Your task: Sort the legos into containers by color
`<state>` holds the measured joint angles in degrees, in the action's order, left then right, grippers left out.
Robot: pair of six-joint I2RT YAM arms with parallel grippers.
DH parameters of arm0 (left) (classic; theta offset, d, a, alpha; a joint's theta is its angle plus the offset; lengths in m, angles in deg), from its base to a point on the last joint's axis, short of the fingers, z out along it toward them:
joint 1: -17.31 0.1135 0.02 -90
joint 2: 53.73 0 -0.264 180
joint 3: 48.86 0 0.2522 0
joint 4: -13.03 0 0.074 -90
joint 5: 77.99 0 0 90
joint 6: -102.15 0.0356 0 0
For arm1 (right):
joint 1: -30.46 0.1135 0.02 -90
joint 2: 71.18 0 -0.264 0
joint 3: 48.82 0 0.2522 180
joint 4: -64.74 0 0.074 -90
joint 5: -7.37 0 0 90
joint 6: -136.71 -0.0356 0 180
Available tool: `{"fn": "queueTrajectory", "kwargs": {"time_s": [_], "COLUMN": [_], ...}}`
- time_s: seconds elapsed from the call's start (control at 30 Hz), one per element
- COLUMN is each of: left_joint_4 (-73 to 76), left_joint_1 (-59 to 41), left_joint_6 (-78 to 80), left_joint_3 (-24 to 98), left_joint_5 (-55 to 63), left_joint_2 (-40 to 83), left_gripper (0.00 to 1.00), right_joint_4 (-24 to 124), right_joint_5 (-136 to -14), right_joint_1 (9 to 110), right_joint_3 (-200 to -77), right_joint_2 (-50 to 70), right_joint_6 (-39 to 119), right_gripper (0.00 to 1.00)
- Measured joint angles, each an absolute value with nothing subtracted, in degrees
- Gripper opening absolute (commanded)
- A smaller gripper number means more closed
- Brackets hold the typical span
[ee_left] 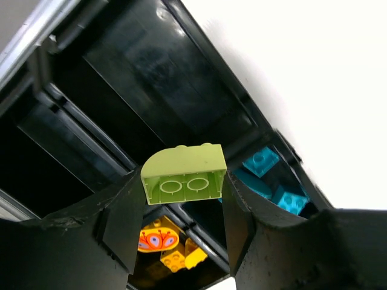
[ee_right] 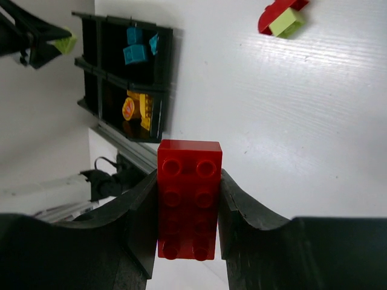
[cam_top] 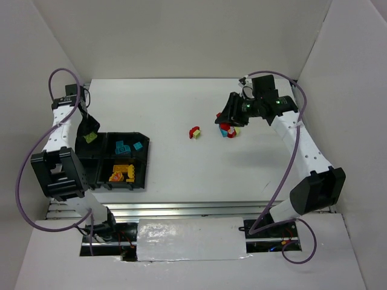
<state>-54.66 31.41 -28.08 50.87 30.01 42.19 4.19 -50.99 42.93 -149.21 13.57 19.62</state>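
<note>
Left end effector [ee_left: 181, 208] clamped a lime brick [ee_left: 183, 172], arched top, hollow underside, over the glossy black tray [ee_left: 151, 72]. Right end effector [ee_right: 188, 223] pinched a red brick [ee_right: 189, 181], two-by-four studs.

The left gripper [cam_top: 89, 133] holds a lime brick [cam_top: 91, 138] over the black tray [cam_top: 124, 188]; the right gripper [cam_top: 228, 122] holds a red brick [cam_top: 224, 127] over the counter [cam_top: 181, 103].
</note>
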Motion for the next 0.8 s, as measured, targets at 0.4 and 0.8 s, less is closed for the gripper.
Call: {"fn": "queueTrajectory", "kwargs": {"time_s": [0.4,0.8], "left_joint_4": [-56.21,-58.29], "left_joint_1": [34.17,36.05], "left_joint_6": [-28.80,-28.82], "left_joint_3": [54.70,57.17], "left_joint_5": [31.34,33.35], "left_joint_2": [48.88,49.10], "left_gripper": [0.07,0.54], "right_joint_4": [3.32,3.38], "right_joint_5": [-49.18,-47.06], "right_joint_1": [45.11,45.60], "right_joint_3": [-149.47,-149.60], "right_joint_2": [13.83,15.45], "right_joint_6": [23.66,24.36], "right_gripper": [0.00,0.00]}}
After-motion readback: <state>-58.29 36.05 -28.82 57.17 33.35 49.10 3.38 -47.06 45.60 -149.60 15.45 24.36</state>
